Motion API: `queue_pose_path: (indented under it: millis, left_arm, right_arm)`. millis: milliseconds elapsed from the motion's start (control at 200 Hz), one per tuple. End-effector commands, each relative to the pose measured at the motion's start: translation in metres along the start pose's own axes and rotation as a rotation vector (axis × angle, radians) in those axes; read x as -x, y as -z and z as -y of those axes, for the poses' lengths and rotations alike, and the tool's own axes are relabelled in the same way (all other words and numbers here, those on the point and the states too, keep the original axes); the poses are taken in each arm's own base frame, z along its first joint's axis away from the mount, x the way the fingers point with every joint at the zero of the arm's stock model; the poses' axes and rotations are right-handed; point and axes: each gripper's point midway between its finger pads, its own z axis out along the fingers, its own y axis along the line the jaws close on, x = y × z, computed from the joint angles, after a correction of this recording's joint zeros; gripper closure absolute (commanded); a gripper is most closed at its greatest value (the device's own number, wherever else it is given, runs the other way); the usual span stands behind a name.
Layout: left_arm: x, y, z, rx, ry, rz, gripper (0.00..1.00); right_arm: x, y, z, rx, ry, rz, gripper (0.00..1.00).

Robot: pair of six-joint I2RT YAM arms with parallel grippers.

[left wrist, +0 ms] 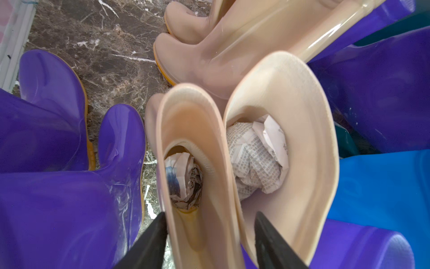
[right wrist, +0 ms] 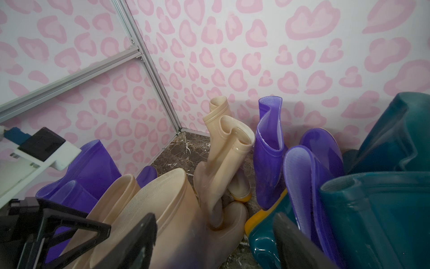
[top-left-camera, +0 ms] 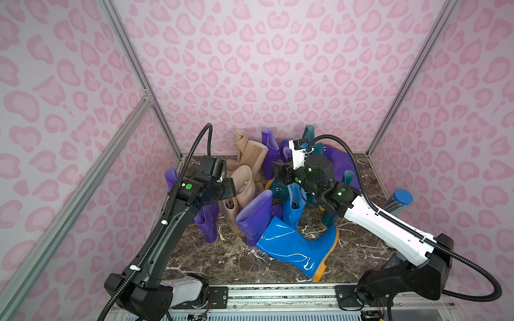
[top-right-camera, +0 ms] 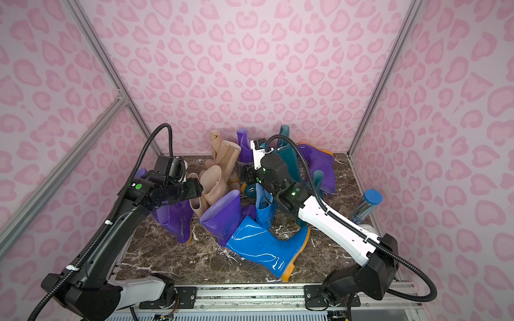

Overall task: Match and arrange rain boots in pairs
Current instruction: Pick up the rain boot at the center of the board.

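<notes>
Both top views: rain boots (top-left-camera: 256, 214) jumbled mid-tabletop (top-left-camera: 222, 266), unpaired.
Left wrist: left gripper (left wrist: 210, 214) apart, straddling two beige boots (left wrist: 193, 111) at touching cuffs; judge best to squeeze both walls squarely before lifting.
Right wrist: right gripper (right wrist: 214, 219) apart, empty.

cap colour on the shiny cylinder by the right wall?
Blue. The cap on the cylinder shows best in a top view.

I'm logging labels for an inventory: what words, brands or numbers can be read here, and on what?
None can be read.
Crumpled newsprint inside a beige boot: rows of print, too small to read.
Second wad in the neighbouring beige boot: blurred, unreadable.
</notes>
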Motion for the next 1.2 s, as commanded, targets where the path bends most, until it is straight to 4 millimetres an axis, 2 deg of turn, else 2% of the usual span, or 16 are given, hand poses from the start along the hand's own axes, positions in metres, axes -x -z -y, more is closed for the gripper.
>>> queue_pose_path:
  millis: [0, 170, 235, 310, 530, 770, 885, 1055, 1075, 1105, 1115, 1135, 1155, 1195]
  left_arm:
    - [-0.003, -0.002, 0.000, -0.011, 0.005, -0.001, 0.56]
    - [-0.005, 0.013, -0.005, -0.007, 0.012, 0.030, 0.58]
    - [-0.004, 0.019, -0.005, -0.016, 0.016, 0.041, 0.51]
    - [-0.005, 0.023, -0.004, -0.023, 0.015, 0.039, 0.48]
    - [-0.020, 0.022, -0.005, -0.046, 0.021, -0.001, 0.50]
    - [-0.033, 0.036, 0.003, -0.123, 0.014, -0.027, 0.51]
    - [-0.041, 0.025, 0.003, -0.128, -0.007, -0.063, 0.51]
    - [-0.041, 0.011, 0.000, -0.104, -0.017, -0.062, 0.61]
    - [-0.041, 0.009, 0.000, -0.102, -0.023, -0.066, 0.64]
    - [-0.041, 0.008, -0.001, -0.092, -0.030, -0.068, 0.74]
    - [-0.041, 0.007, -0.001, -0.088, -0.031, -0.069, 0.76]
    - [-0.040, 0.006, -0.003, -0.080, -0.035, -0.068, 0.78]
    - [-0.040, 0.006, -0.003, -0.076, -0.038, -0.067, 0.78]
    - [-0.038, 0.004, -0.003, -0.072, -0.049, -0.063, 0.86]
  right_arm:
    - [0.007, 0.000, -0.006, 0.031, -0.024, 0.030, 0.21]
    - [0.007, 0.001, -0.007, 0.039, -0.031, 0.031, 0.21]
    - [0.006, 0.001, -0.009, 0.051, -0.032, 0.027, 0.21]
    - [0.005, 0.000, -0.011, 0.061, -0.035, 0.023, 0.22]
    - [0.005, 0.001, -0.016, 0.084, -0.032, 0.024, 0.22]
    - [0.005, 0.002, -0.019, 0.092, -0.032, 0.021, 0.22]
    - [0.005, 0.001, -0.021, 0.101, -0.037, 0.023, 0.22]
    - [0.005, 0.003, -0.023, 0.106, -0.038, 0.023, 0.22]
    - [0.006, 0.004, -0.023, 0.107, -0.037, 0.023, 0.22]
    - [0.007, 0.005, -0.023, 0.104, -0.038, 0.027, 0.22]
    - [0.008, 0.006, -0.023, 0.104, -0.038, 0.029, 0.22]
    - [-0.005, 0.004, -0.019, 0.094, -0.033, 0.004, 0.22]
    - [-0.006, 0.004, -0.018, 0.093, -0.033, 0.004, 0.22]
    - [-0.006, 0.005, -0.017, 0.090, -0.033, 0.008, 0.22]
